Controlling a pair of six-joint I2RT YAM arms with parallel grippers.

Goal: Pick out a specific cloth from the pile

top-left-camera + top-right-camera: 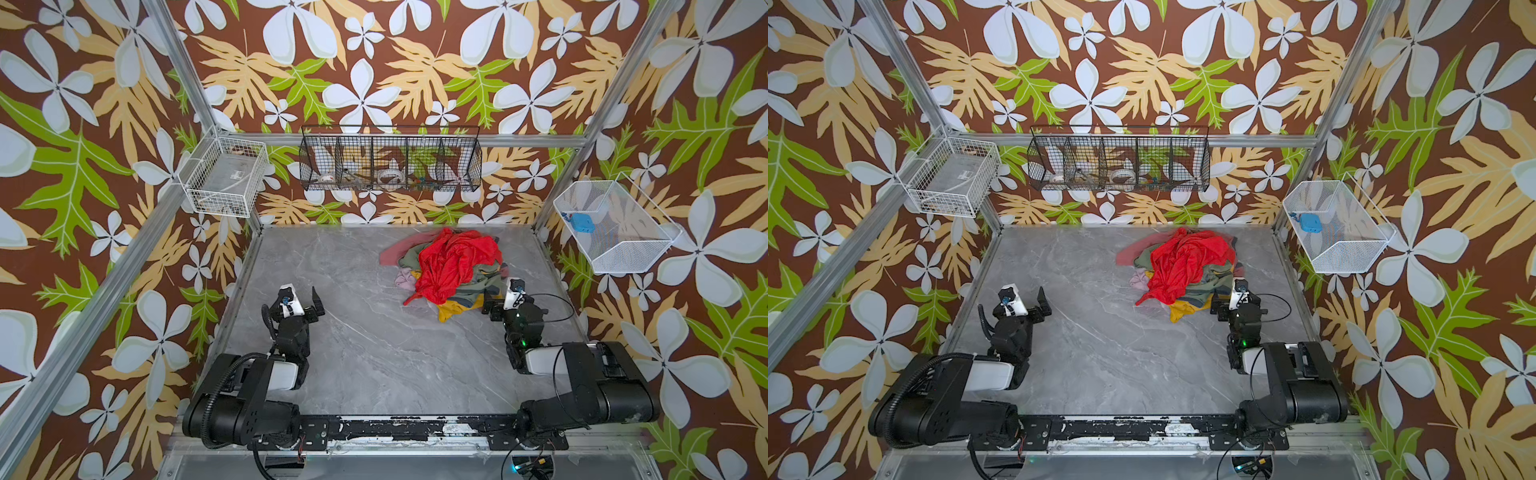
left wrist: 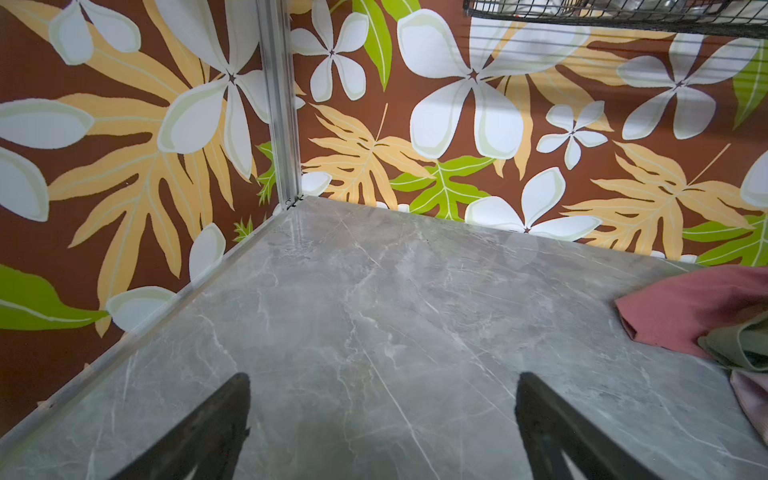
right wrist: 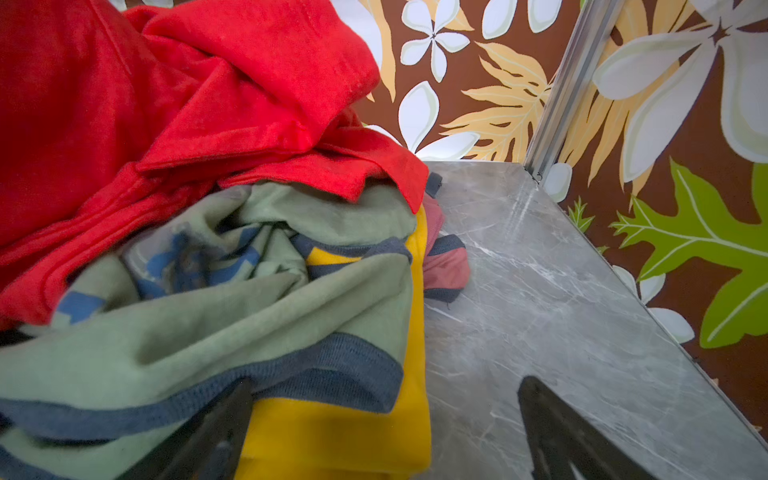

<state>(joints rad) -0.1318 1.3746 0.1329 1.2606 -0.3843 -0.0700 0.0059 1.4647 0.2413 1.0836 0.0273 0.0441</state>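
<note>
The cloth [image 1: 394, 250] sticks out of the far-left edge of the pile [image 1: 478, 279], lying flat on the table [image 1: 353, 353]. Its inner side is tucked under an olive cloth [image 1: 409, 255] and the red cloth [image 1: 455, 259] on top. In the left wrist view its outer edge [image 2: 681, 309] is free, with bare table beyond it up to the wall. A lilac cloth [image 1: 402, 281] lies just beside it on the robot's side.

The pile sits far and right on the table. A strip of bare table runs between it and the right wall, and the left and near parts are bare.

The left gripper [image 2: 384, 384] hangs over bare table well apart from the pile, jaws wide and empty. The right gripper [image 3: 385, 386] is at the pile's near-right edge, jaws wide, gripping nothing. One finger is at the yellow cloth [image 3: 332, 432] and the other is over bare table.
</note>
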